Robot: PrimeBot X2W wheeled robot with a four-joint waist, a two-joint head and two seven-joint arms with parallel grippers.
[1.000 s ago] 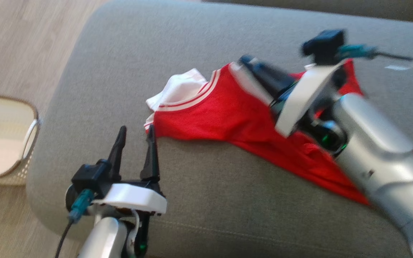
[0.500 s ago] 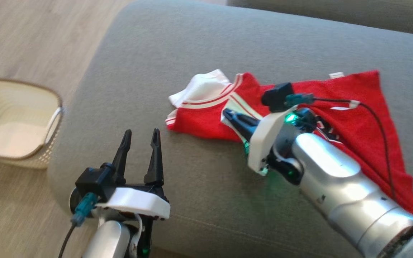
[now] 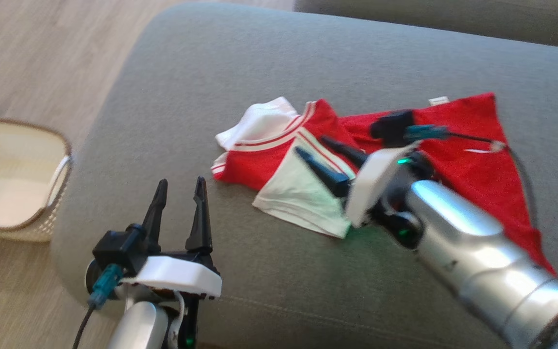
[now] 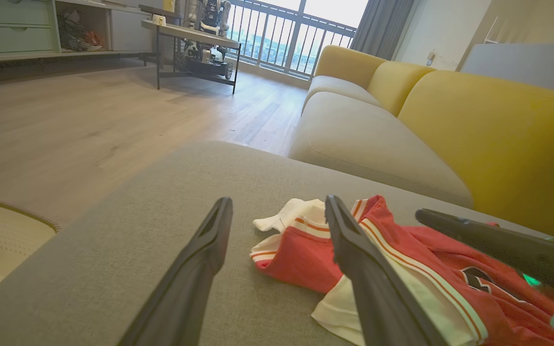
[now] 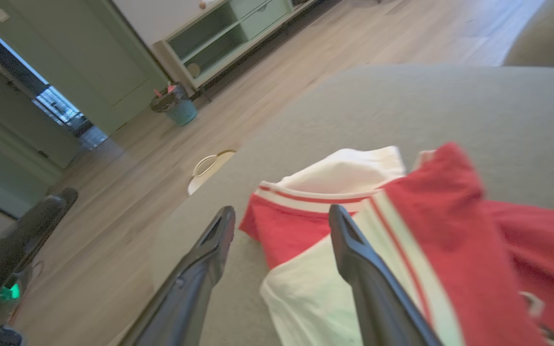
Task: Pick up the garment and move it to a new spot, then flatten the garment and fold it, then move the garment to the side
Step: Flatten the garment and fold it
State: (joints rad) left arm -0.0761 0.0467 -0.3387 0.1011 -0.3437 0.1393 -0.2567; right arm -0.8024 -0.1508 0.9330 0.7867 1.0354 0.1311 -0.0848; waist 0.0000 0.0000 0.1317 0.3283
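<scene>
Flattening stage, by judgement, with the move to a new spot seemingly done. Red-and-white garment (image 3: 255, 167) lying rumpled on the grey sofa cushion (image 3: 259, 63), a white sleeve with striped trim lying toward the near edge and a white sleeve bunched at far left. Not yet flat, folded or shifted aside. At the right tool (image 3: 312, 145), fingers apart and holding nothing, poised over the near sleeve with tips pointing far-left along the striped trim; contact with the cloth not discernible. At the left tool (image 3: 181, 182), fingers likewise spread and empty, near-left of the garment and apart from it, over bare cushion. Left to do, probably: smoothing, folding, moving aside.
</scene>
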